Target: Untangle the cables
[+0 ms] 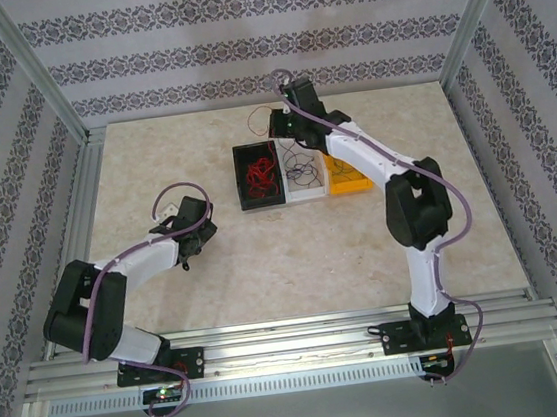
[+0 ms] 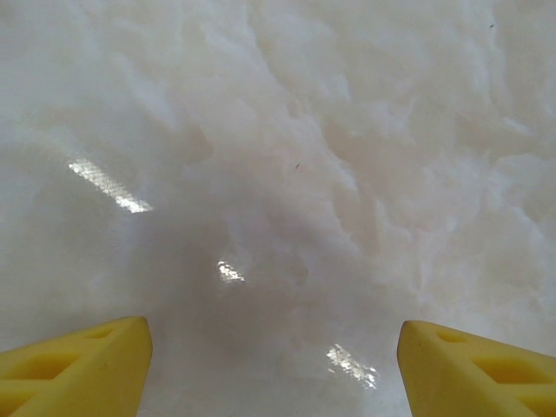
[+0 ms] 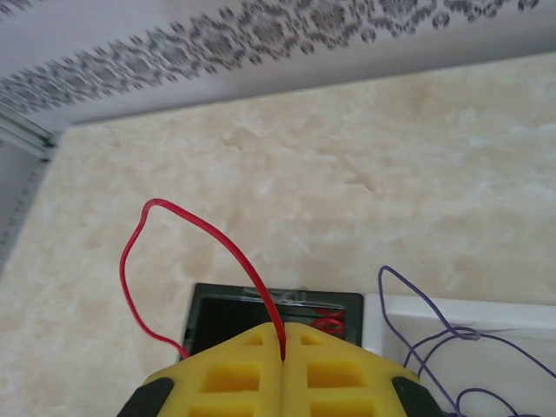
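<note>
Right wrist view: right gripper (image 3: 282,334) clenched on red wire (image 3: 208,230), black box (image 3: 207,314) just beneath. Left wrist view: left gripper (image 2: 274,326) released over table (image 2: 287,174).

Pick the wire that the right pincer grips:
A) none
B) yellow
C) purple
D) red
D: the right pincer is shut on a red wire that loops up over the black bin.

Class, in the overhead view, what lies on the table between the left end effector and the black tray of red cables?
Nothing: the top external view shows bare table between the left end effector and the black tray holding red cables.
</note>
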Controlling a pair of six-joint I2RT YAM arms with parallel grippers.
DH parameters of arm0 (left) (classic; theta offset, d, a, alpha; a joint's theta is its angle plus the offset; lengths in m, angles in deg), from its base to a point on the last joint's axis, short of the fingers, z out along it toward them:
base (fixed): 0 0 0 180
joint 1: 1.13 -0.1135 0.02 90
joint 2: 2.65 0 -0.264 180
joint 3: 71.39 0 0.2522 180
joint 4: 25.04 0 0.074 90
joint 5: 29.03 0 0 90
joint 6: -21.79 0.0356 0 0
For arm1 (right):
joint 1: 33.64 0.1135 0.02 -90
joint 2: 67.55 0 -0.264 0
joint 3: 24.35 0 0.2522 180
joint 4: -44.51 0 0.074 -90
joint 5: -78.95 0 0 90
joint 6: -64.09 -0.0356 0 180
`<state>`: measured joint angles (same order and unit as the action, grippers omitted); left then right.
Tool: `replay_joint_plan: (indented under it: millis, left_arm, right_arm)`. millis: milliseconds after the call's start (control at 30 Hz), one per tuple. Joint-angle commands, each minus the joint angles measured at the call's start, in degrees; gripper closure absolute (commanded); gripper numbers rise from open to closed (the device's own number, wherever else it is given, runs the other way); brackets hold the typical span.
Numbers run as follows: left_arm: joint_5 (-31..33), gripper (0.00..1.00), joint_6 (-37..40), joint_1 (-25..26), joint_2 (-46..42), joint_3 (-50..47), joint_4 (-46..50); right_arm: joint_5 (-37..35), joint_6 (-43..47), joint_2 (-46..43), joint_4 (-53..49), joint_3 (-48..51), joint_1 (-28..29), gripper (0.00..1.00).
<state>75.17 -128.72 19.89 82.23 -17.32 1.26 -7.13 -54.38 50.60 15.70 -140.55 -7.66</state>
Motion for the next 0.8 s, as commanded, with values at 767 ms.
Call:
replay_joint_plan:
  millis: [767]
  left_arm:
    - [0.5, 0.23, 3.8, 0.2, 4.6, 6.6, 2.1]
  right_arm:
    - [-4.8, 5.0, 7.4, -7.2, -2.6, 4.9, 0.91]
